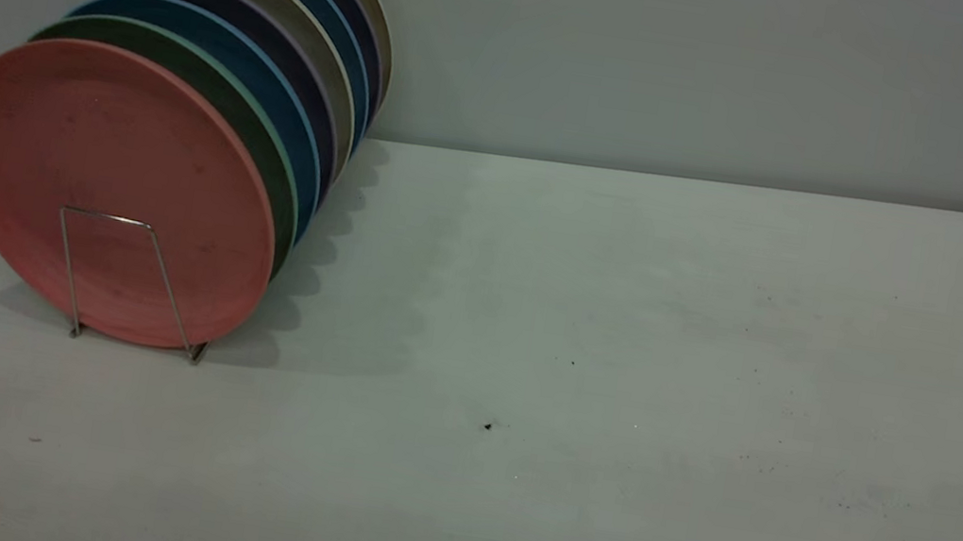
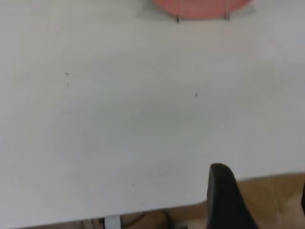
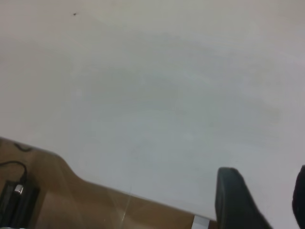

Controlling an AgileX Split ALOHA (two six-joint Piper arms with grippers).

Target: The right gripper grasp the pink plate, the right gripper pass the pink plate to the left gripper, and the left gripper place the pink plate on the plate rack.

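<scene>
Both end effectors are held partly open and empty well above the table [image 1: 625, 330] near its edge; the pink plate [image 1: 112, 187] is already standing upright in the plate rack [image 1: 132, 280], ahead of the left end effector [image 2: 259, 200], the right end effector [image 3: 262, 200] farther off.

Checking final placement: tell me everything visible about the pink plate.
The round salmon-pink matte plastic plate stands on edge, tilted back, frontmost in the thin silver wire plate rack at the table's left. Faint dark specks mark its face. A wire loop crosses its lower front; a dark green plate sits directly behind. Neither hand touches it.
</scene>
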